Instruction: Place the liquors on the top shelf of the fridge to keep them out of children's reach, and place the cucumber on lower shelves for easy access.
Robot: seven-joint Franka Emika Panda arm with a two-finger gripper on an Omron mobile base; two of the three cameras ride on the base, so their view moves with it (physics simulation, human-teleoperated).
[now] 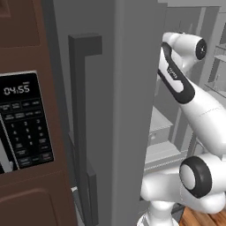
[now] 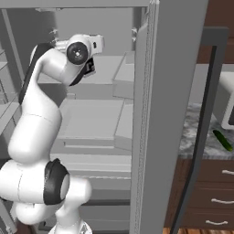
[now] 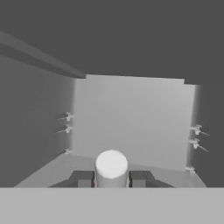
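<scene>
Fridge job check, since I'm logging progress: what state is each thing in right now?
Fridge: door swung open, shelves exposed.
Claw: shut on the bottle, reaching into the fridge.
Bottle: held upright between the claw's fingers, white top facing the camera, not yet set down.
Cucumber: lying on the counter beside the fridge, not yet moved.
Microwave: clock display lit.
</scene>
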